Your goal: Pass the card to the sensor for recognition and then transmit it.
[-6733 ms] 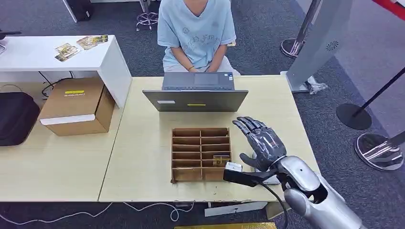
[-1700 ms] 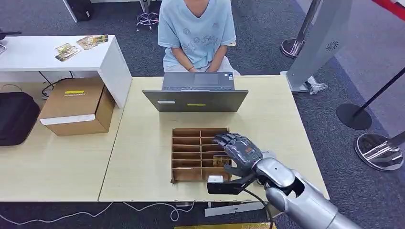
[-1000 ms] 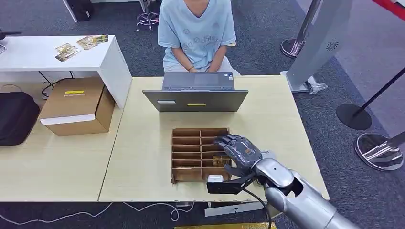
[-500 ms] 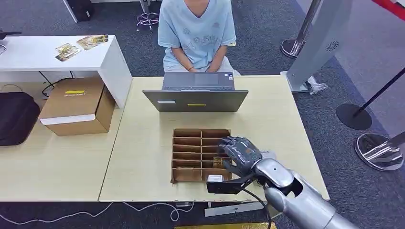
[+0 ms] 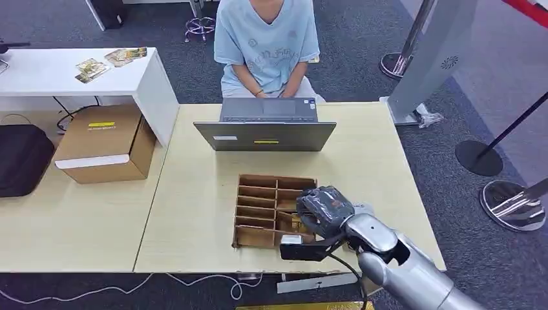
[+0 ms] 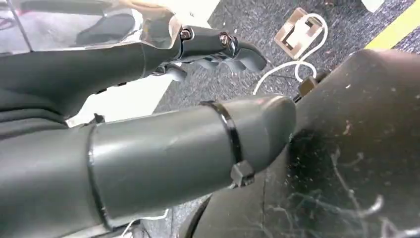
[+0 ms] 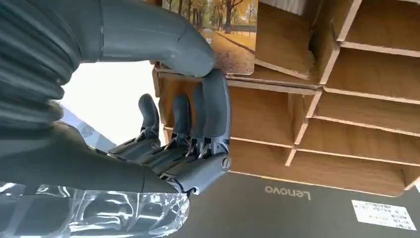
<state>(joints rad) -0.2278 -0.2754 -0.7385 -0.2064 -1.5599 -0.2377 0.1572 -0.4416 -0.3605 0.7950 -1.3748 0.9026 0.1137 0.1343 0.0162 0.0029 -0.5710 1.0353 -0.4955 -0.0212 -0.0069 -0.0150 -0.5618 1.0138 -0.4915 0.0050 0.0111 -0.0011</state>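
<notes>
From where I sit, the nearest thing is my right hand [image 5: 325,210], reaching in from the near right corner of the wooden table [image 5: 194,213] and lying over the near right part of the cardboard divider tray [image 5: 257,200]. What the coming move turns on is the card [image 7: 225,32], the one printed with an autumn tree avenue: it stands on edge in a near right slot of the tray, its face along the partition and its long side running with the slot's length. In the right wrist view the thumb [image 7: 163,34] lies across the printed face and the fingertips [image 7: 215,106] curl in from the other side of the cardboard wall just beside it. So the fingers are narrowed around the card's free edge, but I cannot tell whether they truly pinch it or only bracket it with the partition between. The card sits in its slot, not lifted. My judgement is that the lift should go straight along the card's plane, away from the tray floor, or the divider will drag. The left hand [image 6: 218,47] hangs by my side over grey carpet, fingers open and nearly straight and holding nothing, so the right is far the nearer. Beyond the tray stands the Lenovo laptop [image 5: 265,135], and behind it a seated person [image 5: 266,45].
</notes>
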